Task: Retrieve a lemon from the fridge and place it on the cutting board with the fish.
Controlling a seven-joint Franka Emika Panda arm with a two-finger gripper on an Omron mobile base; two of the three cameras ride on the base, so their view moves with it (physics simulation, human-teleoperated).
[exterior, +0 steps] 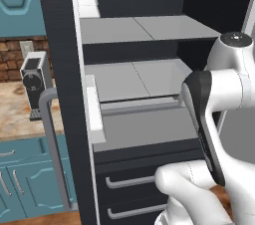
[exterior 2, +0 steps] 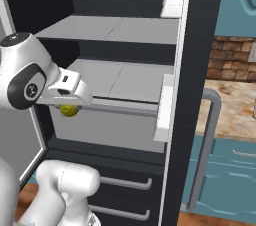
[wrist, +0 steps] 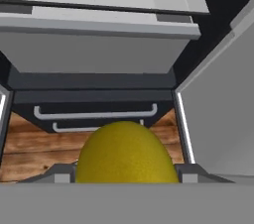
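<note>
Fridge (exterior 2: 125, 90) interior, doors open: the hand (exterior 2: 70, 104) grasps the lemon (exterior 2: 69, 110) directly beneath it, near the middle shelf's front edge.

— What stands left of the open door?
— A small grey appliance (exterior: 35, 82) on the marbled table (exterior: 15, 114), a brick backsplash (exterior: 12, 57) behind it.
— And lower down?
— Teal cabinets (exterior: 27, 179) with grey handles, over a wooden floor (wrist: 34, 151).
</note>
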